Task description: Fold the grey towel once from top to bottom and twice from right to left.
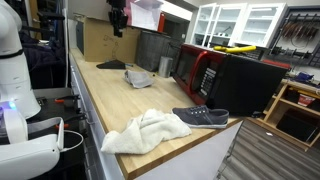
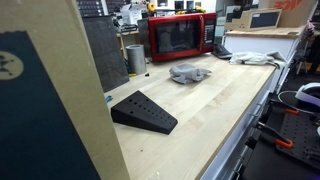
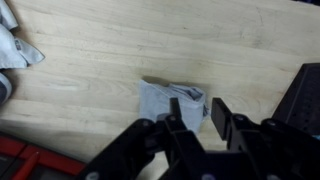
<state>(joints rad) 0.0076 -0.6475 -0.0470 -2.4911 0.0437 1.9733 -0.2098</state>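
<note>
One grey towel (image 3: 168, 100) is on the counter (image 3: 90, 40), lying as a small, thick, slightly rumpled packet rather than a flat sheet. In both exterior views it sits mid-counter, near the black wedge (image 1: 112, 65) but apart from it. It is well apart from the cream towel (image 1: 145, 132) and the sneaker (image 1: 200, 116) at the counter's other end. The gripper (image 3: 205, 112) hangs high and off to the robot's side of the packet with jaws apart and nothing between them. In the wrist view the cloth shows under and past the fingertips (image 3: 183, 110). In an exterior view the gripper (image 1: 118, 18) is high, well clear of the wood. Judgement: the packet's size suggests most or all of the folds are made, though the layers cannot be counted from here. The step in hand reads as release and lift-off, then a check of the result. To do it well, rise straight up with jaws wide so no pad drags the top layer back open, since thin cloth clings and springs easily. If a last right-to-left fold is wanted, descend on the right edge and pinch the whole stack there, not one ply. Carry it low across to the left edge, set it down flat, then let go. Stay off the wedge on approach.
</note>
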